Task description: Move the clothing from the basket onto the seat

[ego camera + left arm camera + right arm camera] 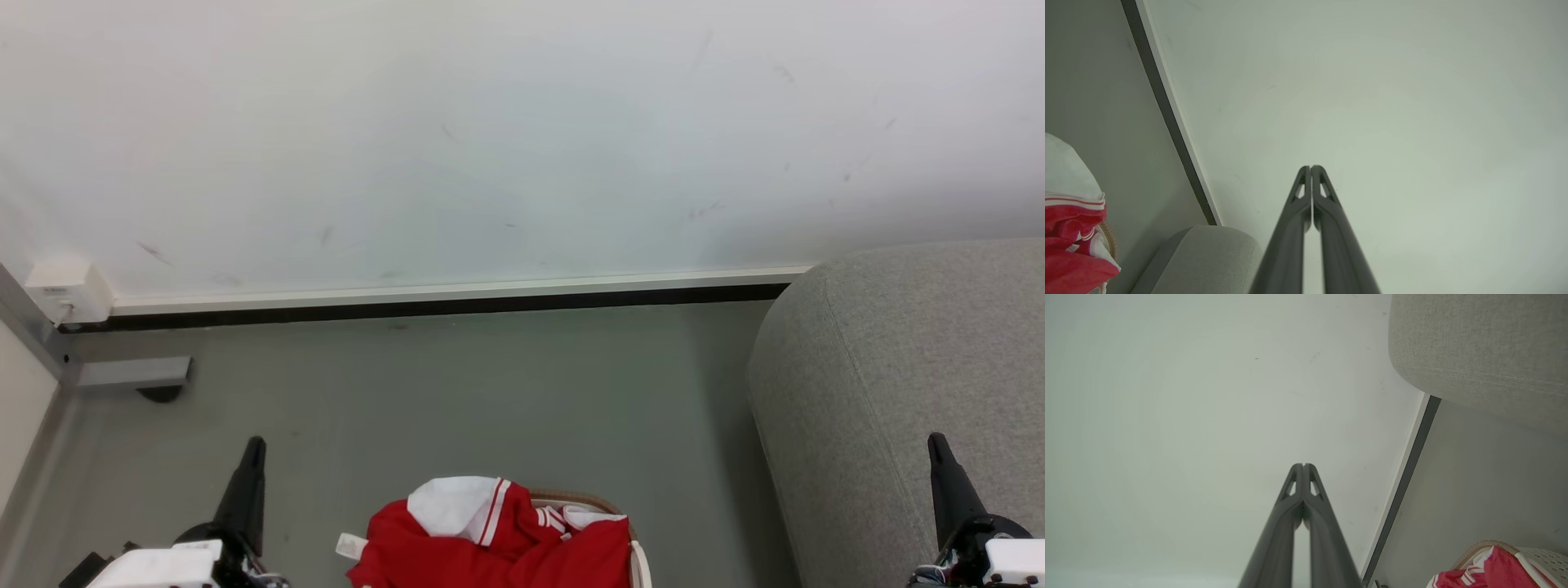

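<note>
Head view. Logged a bright red fabric garment with white sleeve panels (498, 539) heaped in an oval cream-white plastic laundry basket with a brown rim (588, 497), bottom centre, on the grey floor (457, 392). Spills past the rim on the left, small white label outermost. Placed the large light grey upholstered seat (898, 392) at right, apart from the basket, bare floor between. Found the left gripper (255, 447) at lower left and the right gripper (937, 445) at lower right, both pointing up toward the white wall (490, 122), the right one in front of the seat's fabric. Judged the garment to lie inward of both tips and back toward the robot, heap stretched roughly left to right. Left gripper nearer to it, right gripper nearer to the seat.

Left wrist view. Saw the two dark fingers pressed together tip to tip, clenched on nothing, aimed at bare wall. Caught red-and-white cloth at the left edge, seat corner at bottom left.

Right wrist view. Same here: fingers closed flush, nothing between them. Spotted garment and perforated basket wall in the bottom right corner, seat at top right. Not yet touched, wholly in the basket. Expect a swing down and inward before any grasp
</note>
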Controlling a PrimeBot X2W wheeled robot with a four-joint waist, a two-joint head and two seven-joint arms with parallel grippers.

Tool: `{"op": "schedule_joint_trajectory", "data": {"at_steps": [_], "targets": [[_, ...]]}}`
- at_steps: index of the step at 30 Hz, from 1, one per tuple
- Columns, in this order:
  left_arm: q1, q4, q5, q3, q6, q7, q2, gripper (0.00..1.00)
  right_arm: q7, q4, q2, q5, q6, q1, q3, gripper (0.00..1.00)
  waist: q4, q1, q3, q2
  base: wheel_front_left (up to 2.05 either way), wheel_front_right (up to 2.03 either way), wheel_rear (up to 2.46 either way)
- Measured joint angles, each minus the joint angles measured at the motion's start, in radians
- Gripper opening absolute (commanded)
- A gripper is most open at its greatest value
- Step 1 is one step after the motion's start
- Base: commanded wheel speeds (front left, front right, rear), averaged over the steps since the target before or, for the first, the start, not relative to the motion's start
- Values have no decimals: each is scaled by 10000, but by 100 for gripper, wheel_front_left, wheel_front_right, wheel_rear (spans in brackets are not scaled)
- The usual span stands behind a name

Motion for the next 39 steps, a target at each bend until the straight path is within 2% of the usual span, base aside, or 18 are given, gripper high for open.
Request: {"op": "schedule_joint_trajectory", "data": {"at_steps": [34, 35, 39], "targets": [[0, 0, 0, 0, 0, 0, 0, 0, 0, 0, 0, 0, 0, -1, 0, 0, 0, 0, 0, 0, 0, 0, 0], [0, 0, 0, 0, 0, 0, 0, 100, 0, 0, 0, 0, 0, -1, 0, 100, 0, 0, 0, 0, 0, 0, 0], [265, 245, 27, -42, 33, -44, -69, 100, -36, 234, 92, 2, 0, 272, 75, 100, 2, 0, 1, 0, 0, 0, 0]]}}
